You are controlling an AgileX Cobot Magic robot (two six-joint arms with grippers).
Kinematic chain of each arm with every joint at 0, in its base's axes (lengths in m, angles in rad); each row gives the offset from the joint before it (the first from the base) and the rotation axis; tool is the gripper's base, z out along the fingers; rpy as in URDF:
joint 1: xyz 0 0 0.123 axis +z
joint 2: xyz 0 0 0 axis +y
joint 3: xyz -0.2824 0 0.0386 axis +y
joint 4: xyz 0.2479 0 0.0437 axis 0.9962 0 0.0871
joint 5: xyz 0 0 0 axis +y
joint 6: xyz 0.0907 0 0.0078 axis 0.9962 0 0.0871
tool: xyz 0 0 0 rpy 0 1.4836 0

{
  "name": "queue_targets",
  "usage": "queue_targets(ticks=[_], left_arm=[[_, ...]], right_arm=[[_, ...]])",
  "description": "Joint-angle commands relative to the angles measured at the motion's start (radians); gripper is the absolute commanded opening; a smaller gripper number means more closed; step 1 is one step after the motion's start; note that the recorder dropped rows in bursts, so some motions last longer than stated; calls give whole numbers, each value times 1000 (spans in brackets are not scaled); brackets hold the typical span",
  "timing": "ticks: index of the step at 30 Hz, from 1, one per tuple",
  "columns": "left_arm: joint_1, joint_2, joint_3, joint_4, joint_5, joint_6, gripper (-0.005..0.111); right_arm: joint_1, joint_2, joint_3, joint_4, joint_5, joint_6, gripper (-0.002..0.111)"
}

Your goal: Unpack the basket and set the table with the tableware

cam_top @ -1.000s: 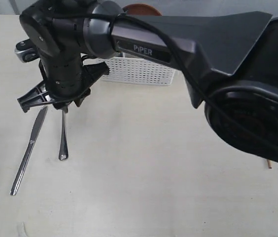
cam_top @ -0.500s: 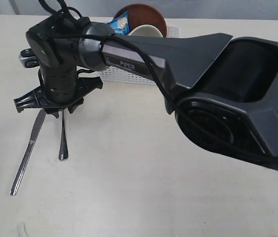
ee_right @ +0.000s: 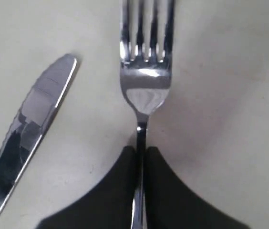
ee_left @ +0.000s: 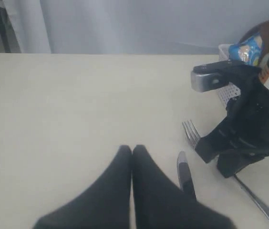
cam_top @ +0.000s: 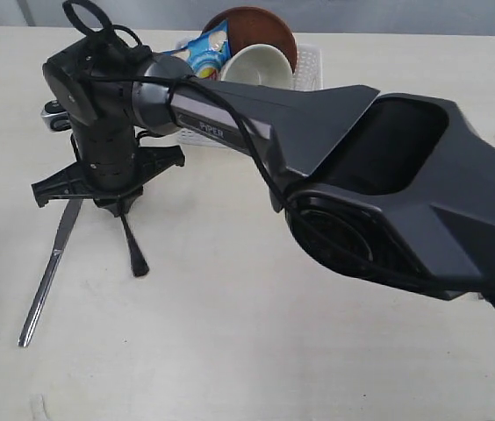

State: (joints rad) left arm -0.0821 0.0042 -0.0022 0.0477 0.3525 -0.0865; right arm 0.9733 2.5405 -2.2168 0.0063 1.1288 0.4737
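Pinching the fork [ee_right: 146,90] over pale table [cam_top: 230,351] (curtain [ee_left: 125,24] behind): right gripper [ee_right: 140,150]; left gripper [ee_left: 132,149] closed, empty.

fork [ee_right: 145,90] & knife [ee_right: 29,138]: shiny polished steel, smooth. table [cam_top: 256,351]: matt, pale, faint wood grain. basket [cam_top: 311,68]: white perforated plastic.

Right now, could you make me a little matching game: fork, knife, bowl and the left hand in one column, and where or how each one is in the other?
Things:
1 fork
2 knife
3 bowl
4 left hand

States:
A in the basket
B shut, holding nothing
C pinched by the right hand
D lying loose on the table

Pairs: 1-C, 2-D, 3-A, 4-B
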Motion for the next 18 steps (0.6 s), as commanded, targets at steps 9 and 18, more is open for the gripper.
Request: queue_targets(ticks=[9, 18], left_arm=[[3, -4, 2, 8, -10, 4, 0], [3, -4, 2, 8, -10, 4, 0]], right_arm=[[40, 5, 3, 8, 92, 102, 0], [125, -23, 3, -18, 92, 332, 0]])
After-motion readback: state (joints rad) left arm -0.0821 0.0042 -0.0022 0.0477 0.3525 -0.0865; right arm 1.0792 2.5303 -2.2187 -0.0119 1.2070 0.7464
